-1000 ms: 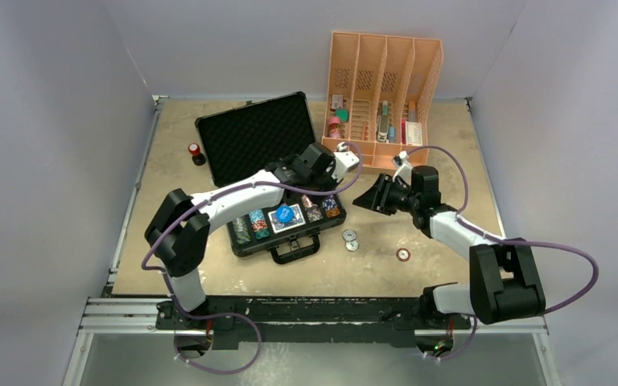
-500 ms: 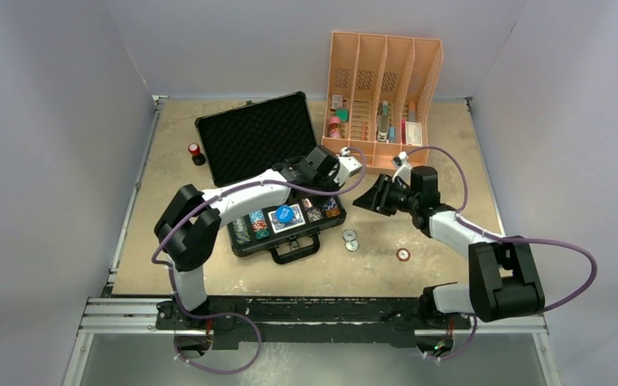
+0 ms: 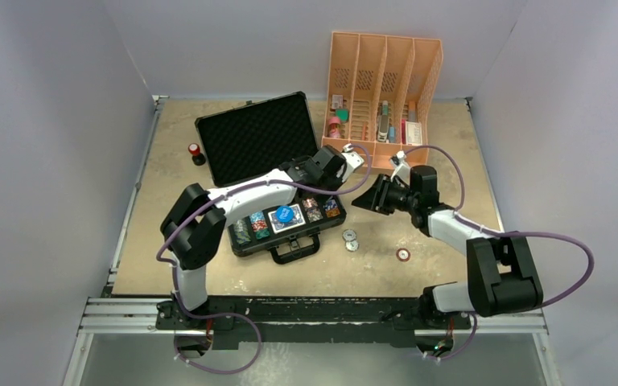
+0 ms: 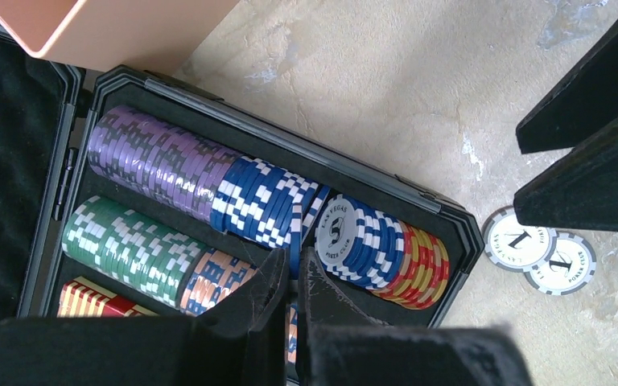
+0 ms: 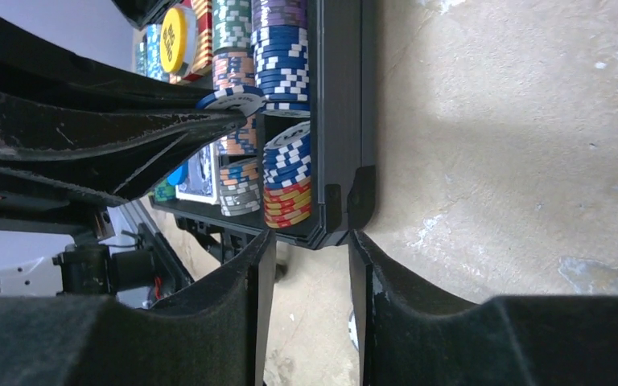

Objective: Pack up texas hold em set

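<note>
Nearest you, one round red-and-white poker chip [image 3: 403, 255] is lying flat and alone on the tabletop [image 3: 451, 137]. Just beyond it, two white poker chips [image 4: 519, 241] are sitting flat and touching each other, right off the near right corner of the open black hard briefcase [image 3: 249, 141]. That's three loose chips and one case.

Your right hand [image 5: 310, 241] is hovering with its fingers spread, pinching nothing, tips lined up on that same corner. The loose chips are lying on your side of it, so I'd call the right arm the nearer one for them.

Your left hand [image 4: 290, 293] is pointing down, fingers pressed together, over the rows of multicoloured poker chips [image 4: 209, 181] packed in the case.

Farthest back, one orange slotted plastic desk organizer [image 3: 429, 76] is standing upright.
</note>
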Controlling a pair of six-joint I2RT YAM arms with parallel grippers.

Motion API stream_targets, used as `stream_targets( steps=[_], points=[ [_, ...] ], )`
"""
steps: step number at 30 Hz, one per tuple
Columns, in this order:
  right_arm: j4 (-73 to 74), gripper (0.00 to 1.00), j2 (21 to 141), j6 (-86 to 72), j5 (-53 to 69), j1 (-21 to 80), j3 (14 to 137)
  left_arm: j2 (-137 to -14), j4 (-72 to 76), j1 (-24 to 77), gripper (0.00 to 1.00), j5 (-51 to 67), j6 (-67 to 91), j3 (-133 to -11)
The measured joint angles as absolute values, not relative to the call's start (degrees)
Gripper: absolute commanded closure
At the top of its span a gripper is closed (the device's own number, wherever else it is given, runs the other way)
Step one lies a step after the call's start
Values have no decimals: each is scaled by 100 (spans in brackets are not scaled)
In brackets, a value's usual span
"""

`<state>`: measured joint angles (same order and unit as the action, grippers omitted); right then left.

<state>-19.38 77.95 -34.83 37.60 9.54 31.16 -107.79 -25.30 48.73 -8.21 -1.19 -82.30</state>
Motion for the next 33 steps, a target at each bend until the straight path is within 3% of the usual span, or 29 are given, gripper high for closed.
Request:
stream_targets(
  steps=[7,12,33],
  points=[
    [-2099,82,8147,-3398,4021,1203,3345,-10822,-2510,4882,100,-967,-130,-8281],
    [-2314,91,8536,-3404,4036,1468,3697,-10836,-2482,4856,100,-1094,-141,-8283],
    [-3203,95,10031,-3813,3909,1769,4362,-10680,-2281,4803,100,-947,-180,-8038]
  ],
)
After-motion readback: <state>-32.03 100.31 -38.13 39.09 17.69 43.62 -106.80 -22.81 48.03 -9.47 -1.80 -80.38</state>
